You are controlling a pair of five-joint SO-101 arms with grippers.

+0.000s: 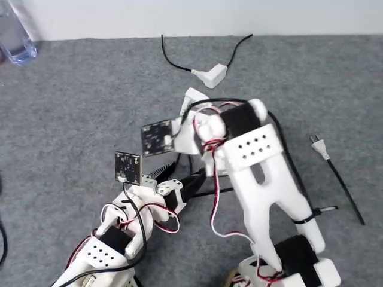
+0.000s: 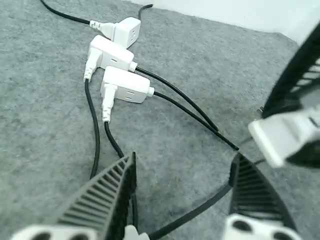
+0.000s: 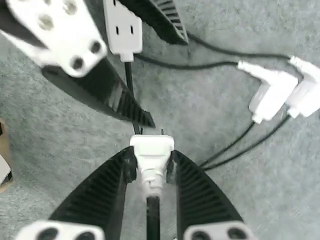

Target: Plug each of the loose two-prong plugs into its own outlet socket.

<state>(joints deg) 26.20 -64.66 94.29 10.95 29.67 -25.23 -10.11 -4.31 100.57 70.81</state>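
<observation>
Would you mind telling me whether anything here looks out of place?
Nothing looks damaged. One loose plug lies alone on the carpet, apart from the clustered sockets, plugged into nothing.

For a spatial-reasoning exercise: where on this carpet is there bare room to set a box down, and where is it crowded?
Free: the wide carpet stretch between the bottle and the arms; also the patch between the far outlet and the loose plug. Crowded: the middle, where both arms, outlets and cords bunch.
</observation>
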